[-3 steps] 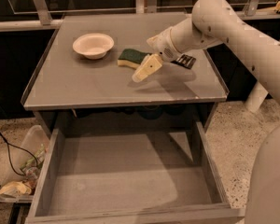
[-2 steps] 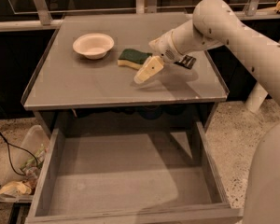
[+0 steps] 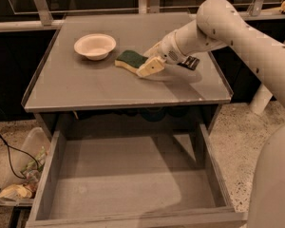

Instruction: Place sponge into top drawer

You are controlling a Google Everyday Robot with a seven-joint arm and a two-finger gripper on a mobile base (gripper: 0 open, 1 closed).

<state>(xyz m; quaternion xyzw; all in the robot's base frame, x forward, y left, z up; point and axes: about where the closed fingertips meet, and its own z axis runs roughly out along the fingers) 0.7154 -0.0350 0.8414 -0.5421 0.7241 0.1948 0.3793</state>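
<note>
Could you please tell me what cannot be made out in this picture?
Camera view only:
- sponge: right end covered by the gripper, low over the tabletop; grasp unclear.
- black object: mostly behind the arm.
- drawer: front face cut off by the picture's bottom edge.

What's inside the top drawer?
The top drawer shows only its bare grey bottom; its back is hidden under the tabletop. The sponge lies up there between the end effector's fingers.
</note>
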